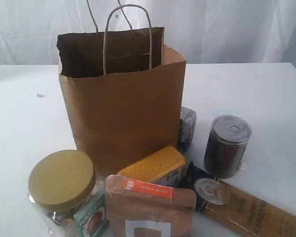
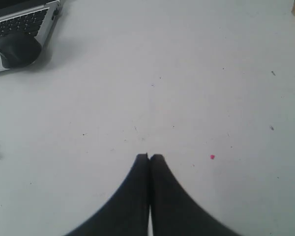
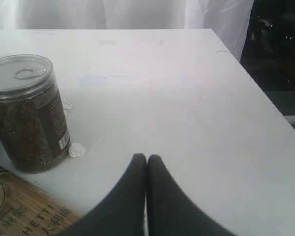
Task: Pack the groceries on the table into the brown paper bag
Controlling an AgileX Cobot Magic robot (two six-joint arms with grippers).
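Nearest the camera lie a brown pouch (image 1: 150,207) with an orange label and, to its left, a clear jar (image 1: 64,192) with an olive-yellow lid. Just behind the pouch is a block-shaped pack of yellow grain (image 1: 155,167). A long spaghetti pack (image 1: 246,207) lies to the near right, with a dark can (image 1: 227,145) upright beyond it. A small white-blue carton (image 1: 187,127) sits against the right side of the paper bag (image 1: 123,113).

The bag stands open in the middle, behind the goods. Its inside is too dark to see, but all six items are outside it, so packing looks not yet begun.

The left gripper (image 2: 149,157) and right gripper (image 3: 146,157) both have jaws pressed together, holding nothing. The right one is near the can.

The table (image 1: 24,113) is plain white with a few specks. White curtains (image 1: 227,29) hang behind. A laptop (image 2: 19,19) and mouse (image 2: 17,49) show by the left arm.
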